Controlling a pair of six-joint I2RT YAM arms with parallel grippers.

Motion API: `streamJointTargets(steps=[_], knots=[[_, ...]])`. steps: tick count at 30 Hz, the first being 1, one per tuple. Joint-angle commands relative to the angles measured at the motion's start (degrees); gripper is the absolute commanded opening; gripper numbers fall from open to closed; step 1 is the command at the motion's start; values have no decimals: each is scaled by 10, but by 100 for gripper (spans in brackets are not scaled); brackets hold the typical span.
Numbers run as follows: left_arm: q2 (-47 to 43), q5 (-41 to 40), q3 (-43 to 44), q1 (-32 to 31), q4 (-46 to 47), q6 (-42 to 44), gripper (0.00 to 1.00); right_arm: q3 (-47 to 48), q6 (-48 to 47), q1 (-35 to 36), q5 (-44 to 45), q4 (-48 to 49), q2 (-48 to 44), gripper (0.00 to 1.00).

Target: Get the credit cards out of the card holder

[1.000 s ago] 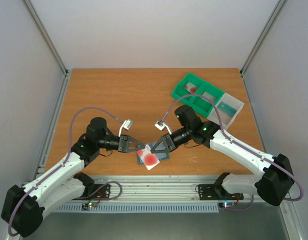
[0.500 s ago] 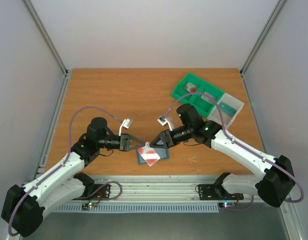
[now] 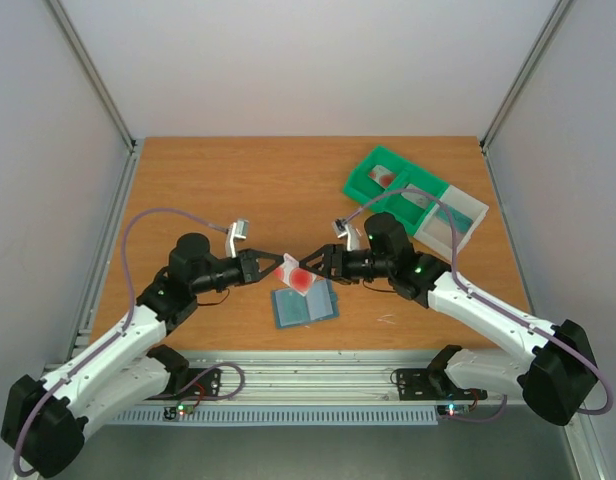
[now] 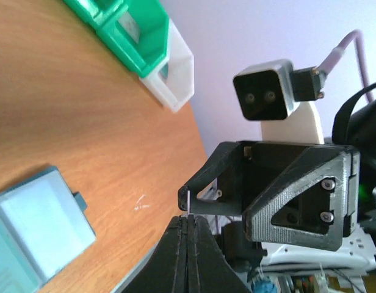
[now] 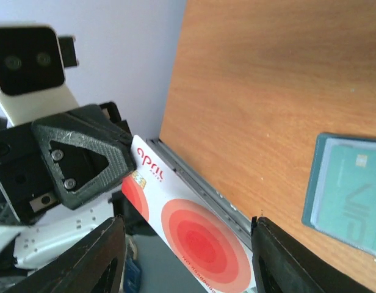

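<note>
A white credit card with red-pink circles (image 3: 296, 275) hangs in the air above the table, and my left gripper (image 3: 279, 267) is shut on its end. The left wrist view shows that card edge-on as a thin white line (image 4: 188, 206) rising from the shut left gripper (image 4: 188, 220). My right gripper (image 3: 311, 266) faces it, open, and the card (image 5: 194, 235) spans the gap between the fingers of the right gripper (image 5: 188, 223). The slate-blue card holder (image 3: 304, 305) lies open on the table below. A teal card (image 5: 353, 189) sits in the card holder (image 5: 311, 183).
A green compartment bin (image 3: 393, 185) joined to a white one (image 3: 456, 215) stands at the back right, with small items inside. The bins (image 4: 139, 36) also show in the left wrist view. The table's metal front rail (image 3: 318, 375) runs just behind the arm bases.
The left gripper has moved the red-pink card toward the back of the table. The right gripper has opened, letting go, and moved to face the card.
</note>
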Motion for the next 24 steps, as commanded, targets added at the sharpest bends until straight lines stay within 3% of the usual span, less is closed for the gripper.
streamJointTargets(steps=[1, 9, 12, 18, 21, 24], knots=[[-27, -98, 31, 0, 46, -17, 0, -22, 87, -3, 33, 101, -16, 59], [-45, -164, 8, 1, 88, -63, 0, -42, 135, -2, 14, 187, 3, 66], [-49, -180, -8, 1, 113, -90, 0, -41, 143, -2, 11, 195, 14, 79], [-55, -199, -7, 1, 89, -97, 0, -47, 139, -2, 52, 166, -1, 81], [-54, -197, -3, 1, 90, -95, 0, -44, 139, -2, 49, 168, -2, 75], [-54, -196, 0, 1, 97, -100, 0, -50, 160, -2, 28, 222, 10, 53]])
